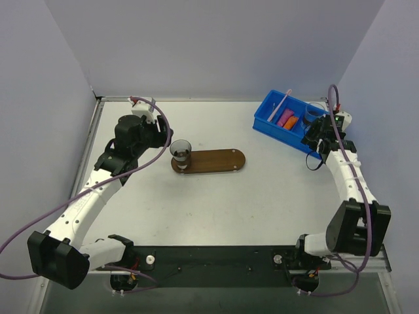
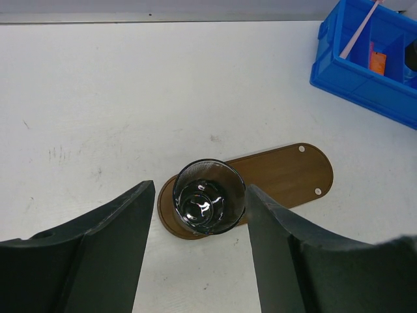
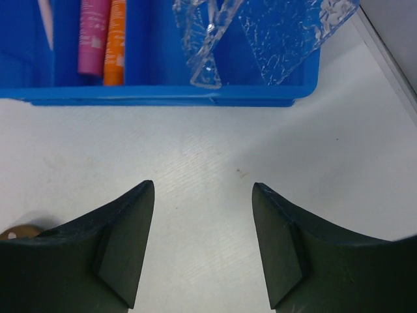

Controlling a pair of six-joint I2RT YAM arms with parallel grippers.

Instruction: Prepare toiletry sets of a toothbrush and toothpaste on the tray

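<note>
Risks, big to small.

**Bin** (image 3: pixel 163 93): it sits well right of the tray (image 1: pixel 219 161), toward the back. Its walls are tall, so a reach in could clip the rim and shove the whole bin. The right gripper (image 3: pixel 203 189) hovers over bare table on the bin's near side. Its fingers are spread wide with nothing between them.

**Tray:** no set on it, only a cup (image 2: pixel 208 197) on its left end. The left gripper (image 2: pixel 201 192) is spread open with its fingers high above and short of the cup. Both fingers are well clear of it. A sideways swing at this height would likely pass above the cup and the tray.

**Clear piece** (image 3: pixel 260 39): crinkled, in the bin section farthest from the tray. It could snag a finger.

**Magenta tube** (image 3: pixel 93 36) and **orange tube** (image 3: pixel 115 39): side by side and touching, in the bin. A pinch may take both. They look slick, so one could also squirt out.

**Toothbrush** (image 1: pixel 278 106): in the bin section nearest the tray, lying on a slant. It is very thin, so it is easy to miss or to lever out over the wall.

**Walls** (image 1: pixel 216 46): plain and pale, closing in left, back and right of the tray.

**Table** (image 1: pixel 262 203): white and smooth with faint scuffs, so the tray probably slides if bumped.
</note>
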